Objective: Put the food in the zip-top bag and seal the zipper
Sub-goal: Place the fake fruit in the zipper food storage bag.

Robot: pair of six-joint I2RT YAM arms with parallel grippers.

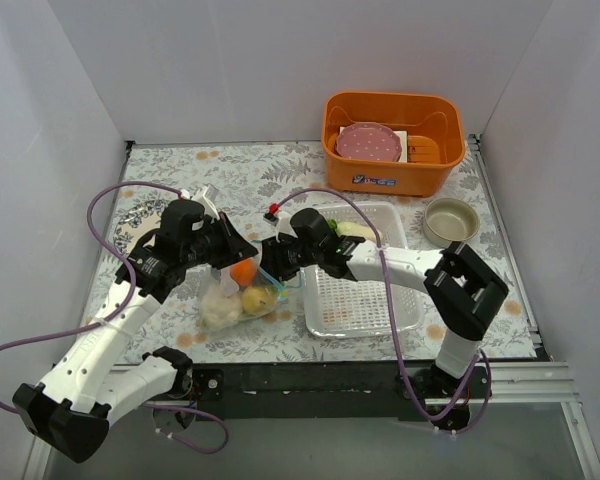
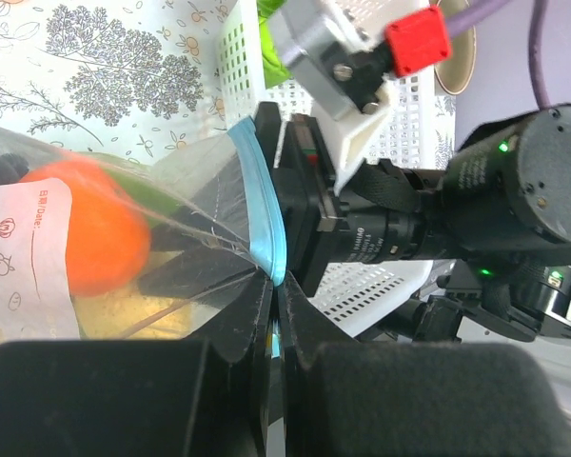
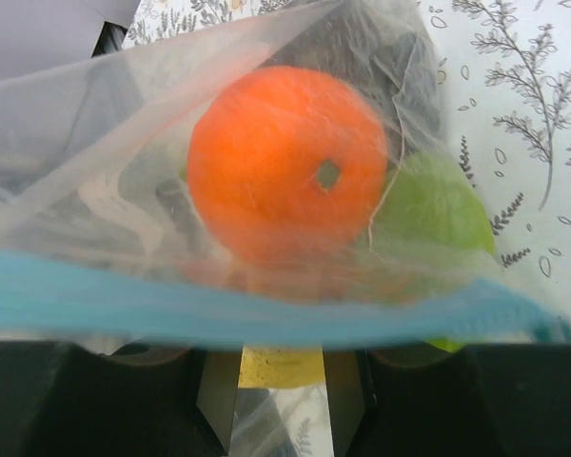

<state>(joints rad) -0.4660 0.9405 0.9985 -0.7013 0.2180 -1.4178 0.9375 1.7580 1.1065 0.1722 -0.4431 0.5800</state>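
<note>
Left gripper — fingers together, clamped on zipper of zip-top bag. Right gripper — fingers apart, zipper lying across their tips; orange inside bag, just beyond. Bag between both arms.

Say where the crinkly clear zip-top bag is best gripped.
On the light blue zipper strip along its mouth, coming from the mouth side: it is a flat edge standing clear of the orange toy fruit inside. The left gripper pinches it there.
</note>
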